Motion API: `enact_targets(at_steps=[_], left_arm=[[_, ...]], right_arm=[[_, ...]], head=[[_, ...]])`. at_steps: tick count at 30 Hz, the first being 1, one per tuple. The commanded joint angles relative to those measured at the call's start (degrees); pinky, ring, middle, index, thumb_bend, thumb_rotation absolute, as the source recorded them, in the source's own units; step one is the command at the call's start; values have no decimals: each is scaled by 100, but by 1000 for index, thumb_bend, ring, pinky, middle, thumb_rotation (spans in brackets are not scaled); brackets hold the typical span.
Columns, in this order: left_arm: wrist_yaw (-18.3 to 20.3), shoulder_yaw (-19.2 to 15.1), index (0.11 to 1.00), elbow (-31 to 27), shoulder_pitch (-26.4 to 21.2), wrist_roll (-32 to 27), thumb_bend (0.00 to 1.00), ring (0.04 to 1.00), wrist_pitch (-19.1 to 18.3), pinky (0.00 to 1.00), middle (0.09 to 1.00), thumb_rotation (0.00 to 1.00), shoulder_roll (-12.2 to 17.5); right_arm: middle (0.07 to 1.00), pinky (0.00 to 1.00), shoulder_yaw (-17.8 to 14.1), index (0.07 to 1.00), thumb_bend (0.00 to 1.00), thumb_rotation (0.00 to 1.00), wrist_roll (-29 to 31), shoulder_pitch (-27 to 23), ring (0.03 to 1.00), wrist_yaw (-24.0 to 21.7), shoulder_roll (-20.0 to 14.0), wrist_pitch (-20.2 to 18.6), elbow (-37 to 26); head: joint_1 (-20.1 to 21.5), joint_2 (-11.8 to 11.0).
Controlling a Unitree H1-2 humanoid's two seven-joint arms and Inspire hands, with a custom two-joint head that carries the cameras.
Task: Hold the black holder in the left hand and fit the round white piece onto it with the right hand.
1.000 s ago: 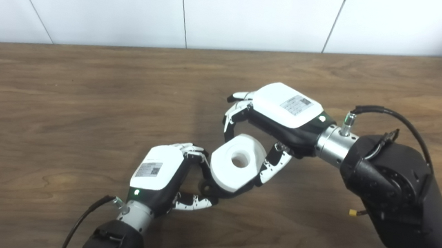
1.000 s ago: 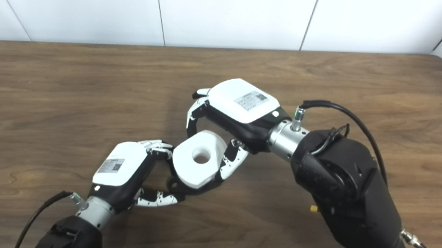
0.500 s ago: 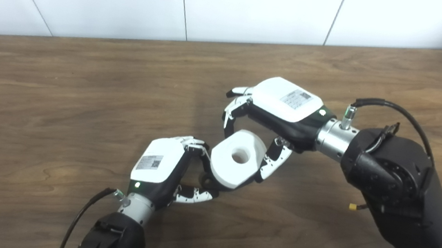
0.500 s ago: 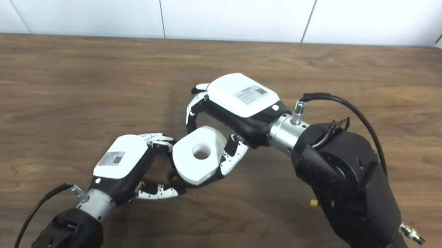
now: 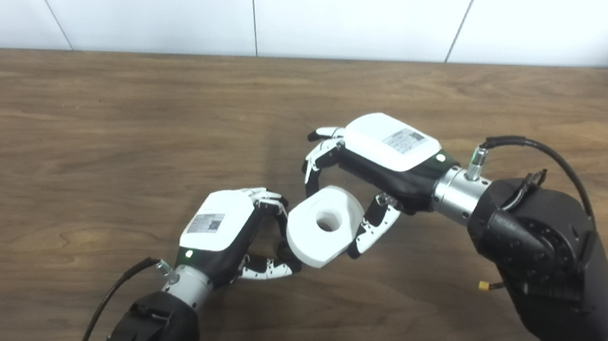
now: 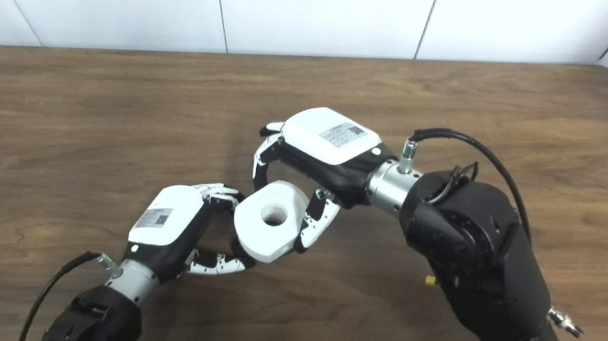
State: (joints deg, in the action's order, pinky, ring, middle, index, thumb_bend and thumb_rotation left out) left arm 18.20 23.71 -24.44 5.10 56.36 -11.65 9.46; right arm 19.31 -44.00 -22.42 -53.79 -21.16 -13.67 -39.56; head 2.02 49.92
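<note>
Between my two hands, the round white piece (image 5: 323, 226) hangs above the wooden table (image 5: 88, 131), its centre hole facing up. My right hand (image 5: 381, 161) grasps it, fingers (image 5: 314, 157) curled over its far edge and thumb on the near side. My left hand (image 5: 224, 233) clasps the black holder (image 6: 234, 246), mostly hidden directly beneath the piece.

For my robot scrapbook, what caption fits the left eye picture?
Right hand lowers the round white piece toward the left hand over a wooden table.
</note>
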Motion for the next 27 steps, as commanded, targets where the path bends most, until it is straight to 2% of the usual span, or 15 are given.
enact_targets(at_steps=[1,10,27], left_arm=[[349,39,487,114,178,8,520,849,-189,834,783,46,32],[373,45,487,91,172,20,520,845,-196,824,781,46,31],[363,46,487,120,160,27,520,852,-224,832,786,47,22]], right_arm=[[756,863,-62,483,524,133,-53,-171,905,136,-46,155,-179],[752,882,-62,483,524,133,-200,-70,901,207,-40,418,-132],[748,868,-38,483,524,133,-113,73,885,274,10,474,-91]], head=[[-3,25],[8,28],[-6,30]])
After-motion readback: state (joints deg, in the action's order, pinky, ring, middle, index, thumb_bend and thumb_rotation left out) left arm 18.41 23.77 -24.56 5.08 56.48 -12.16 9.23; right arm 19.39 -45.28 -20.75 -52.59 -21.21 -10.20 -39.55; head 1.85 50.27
